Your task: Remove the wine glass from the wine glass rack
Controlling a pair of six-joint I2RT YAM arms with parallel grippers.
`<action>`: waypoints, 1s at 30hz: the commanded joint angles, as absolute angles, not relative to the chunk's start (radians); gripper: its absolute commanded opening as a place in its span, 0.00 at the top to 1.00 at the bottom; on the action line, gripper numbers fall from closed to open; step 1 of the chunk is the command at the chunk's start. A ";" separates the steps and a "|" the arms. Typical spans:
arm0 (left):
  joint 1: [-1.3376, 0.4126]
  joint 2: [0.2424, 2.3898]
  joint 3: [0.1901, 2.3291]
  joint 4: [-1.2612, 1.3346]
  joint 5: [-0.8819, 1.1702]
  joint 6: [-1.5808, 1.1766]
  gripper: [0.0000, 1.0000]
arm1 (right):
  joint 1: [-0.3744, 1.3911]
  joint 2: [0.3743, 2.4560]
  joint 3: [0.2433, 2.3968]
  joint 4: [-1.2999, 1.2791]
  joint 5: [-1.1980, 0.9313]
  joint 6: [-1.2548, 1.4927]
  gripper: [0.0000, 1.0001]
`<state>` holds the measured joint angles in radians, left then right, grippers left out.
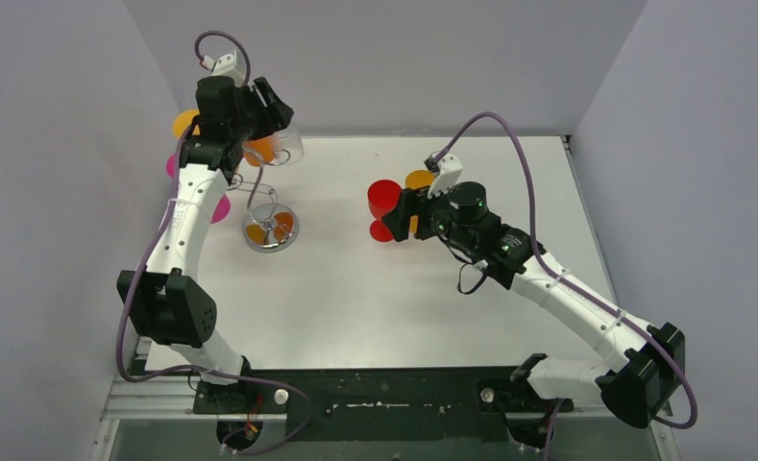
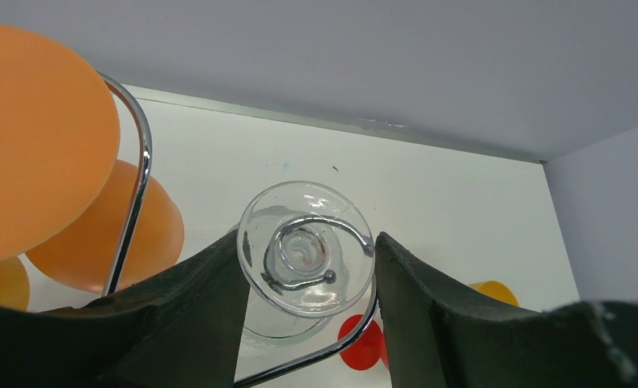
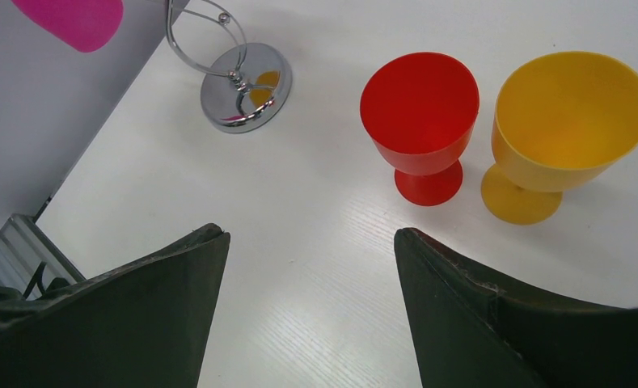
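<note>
White tabletop [image 1: 355, 317], grey walls [image 1: 375, 58] | wine glass [image 2: 341, 271] seen hanging on the rack [image 1: 271, 229], not yet lifted | left gripper [image 2: 307, 242] placed around it, jaws apart, clamp unconfirmed | right gripper [image 3: 309, 234] held wide, empty | remaining: clamping, unhooking

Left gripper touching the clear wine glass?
Cannot tell. Left wrist view: the clear wine glass sits between the fingers of the left gripper, its foot rim right at both; neither gap nor contact is plain.

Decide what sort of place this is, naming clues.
Probably a robotics test cell: a white table boxed by plain grey walls, two robot arms bolted at its edge, a wine glass rack staged there.
</note>
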<state>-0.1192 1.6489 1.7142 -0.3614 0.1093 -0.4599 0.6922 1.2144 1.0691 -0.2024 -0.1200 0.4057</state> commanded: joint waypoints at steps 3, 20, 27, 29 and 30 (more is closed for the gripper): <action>-0.117 1.629 1.687 -0.253 0.110 -0.542 0.47 | 0.684 1.185 1.064 -0.148 -0.124 0.408 0.23; -0.092 1.559 1.576 -0.139 0.032 -0.665 0.54 | 0.684 1.186 1.060 -0.148 -0.132 0.415 0.23; -0.091 1.570 1.579 -0.147 0.038 -0.663 0.62 | 0.684 1.193 1.066 -0.150 -0.139 0.420 0.23; -0.092 1.568 1.574 -0.150 0.034 -0.663 0.64 | 0.684 1.192 1.066 -0.150 -0.138 0.421 0.23; -0.091 1.568 1.571 -0.150 0.034 -0.664 0.67 | 0.684 1.192 1.066 -0.151 -0.138 0.422 0.23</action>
